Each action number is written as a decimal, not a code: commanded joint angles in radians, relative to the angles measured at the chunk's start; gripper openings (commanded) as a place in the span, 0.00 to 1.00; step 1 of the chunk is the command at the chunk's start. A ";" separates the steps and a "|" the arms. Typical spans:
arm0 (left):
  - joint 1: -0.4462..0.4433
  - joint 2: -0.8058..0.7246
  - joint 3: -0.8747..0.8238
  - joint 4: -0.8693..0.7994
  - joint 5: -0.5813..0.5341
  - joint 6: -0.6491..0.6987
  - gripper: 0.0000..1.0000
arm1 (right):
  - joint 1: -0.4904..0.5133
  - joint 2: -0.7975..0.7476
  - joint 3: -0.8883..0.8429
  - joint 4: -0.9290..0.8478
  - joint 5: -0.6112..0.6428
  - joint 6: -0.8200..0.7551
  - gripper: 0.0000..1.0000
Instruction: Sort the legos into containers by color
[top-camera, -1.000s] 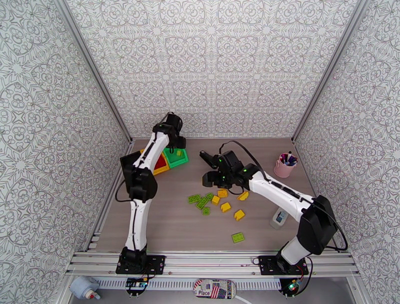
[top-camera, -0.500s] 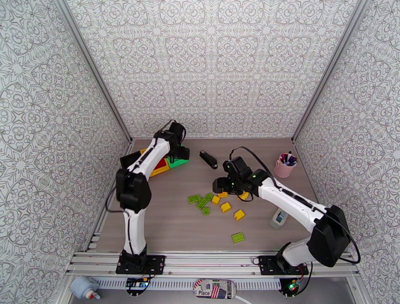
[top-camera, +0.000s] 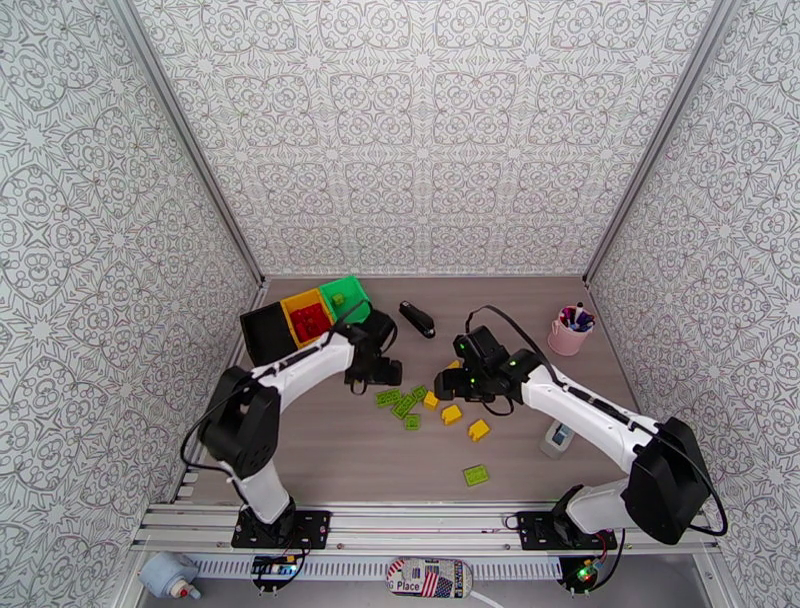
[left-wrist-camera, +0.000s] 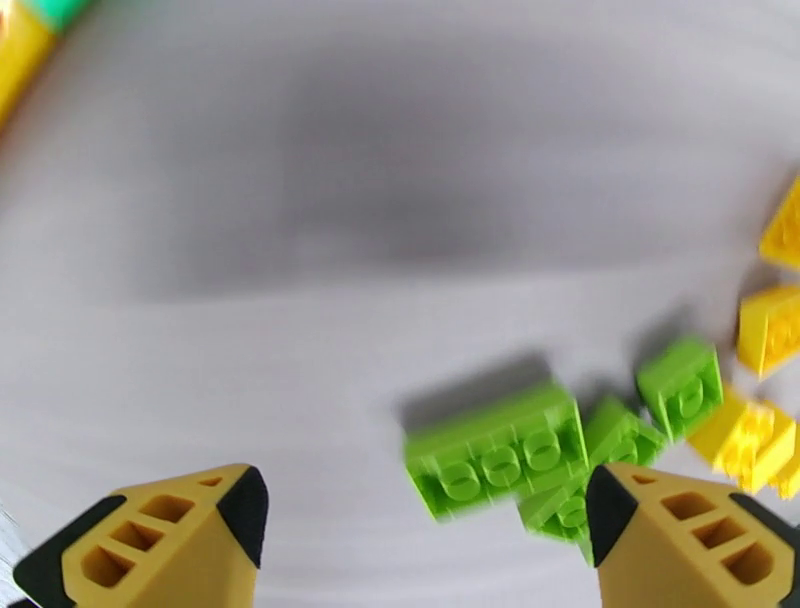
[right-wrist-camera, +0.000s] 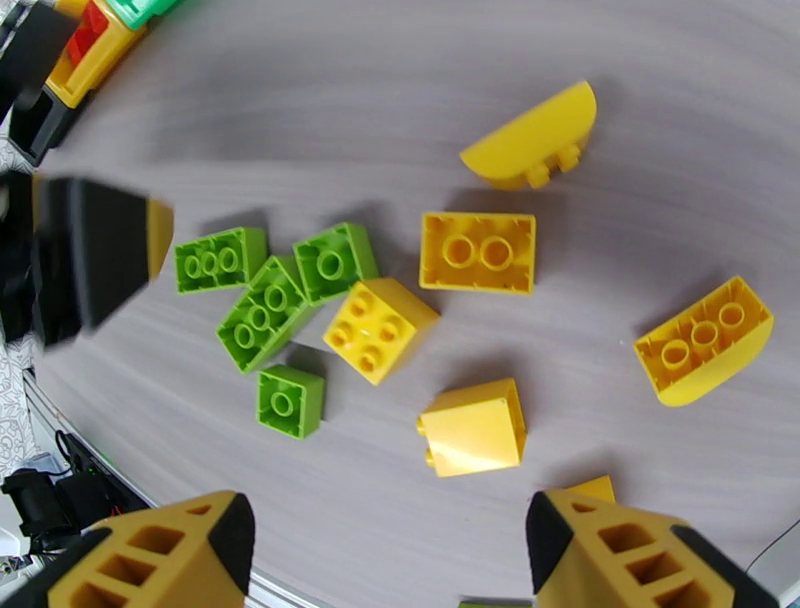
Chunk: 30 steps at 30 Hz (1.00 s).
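Two open claws hang over the loose bricks in the middle of the table (top-camera: 330, 450). The left claw (left-wrist-camera: 420, 520) is spread wide with nothing in it, low over the green bricks (left-wrist-camera: 495, 460), which lie touching one another at the left end of the heap. The right claw (right-wrist-camera: 390, 535) is just as wide and bare, above the yellow bricks (right-wrist-camera: 477, 252) beside them. A lone green brick (top-camera: 476, 475) sits apart, toward the near edge. The bins stand in a row at the far left corner; the green bin (top-camera: 355, 285) has one brick in it, and the yellow bin (top-camera: 300, 297) holds red bricks (top-camera: 308, 322).

The step in hand looks like a green pick by the left claw. It should go best on a brick at the outside of the cluster. Turn the wrist so the fingers meet two flat sides, and come down with neither finger on a neighbour. Close on the brick's middle so it does not twist out. The claws are near each other, so one should lift clear before the other moves across.
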 joint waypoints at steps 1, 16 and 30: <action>-0.040 -0.077 -0.087 0.144 0.095 -0.206 0.91 | -0.006 -0.007 -0.014 0.007 0.009 -0.012 0.76; -0.122 -0.144 -0.338 0.441 0.119 -0.519 0.93 | -0.006 -0.033 -0.040 0.019 0.017 -0.005 0.77; -0.073 0.005 -0.204 0.448 0.039 -0.448 0.93 | -0.006 -0.062 -0.056 0.017 0.028 -0.001 0.77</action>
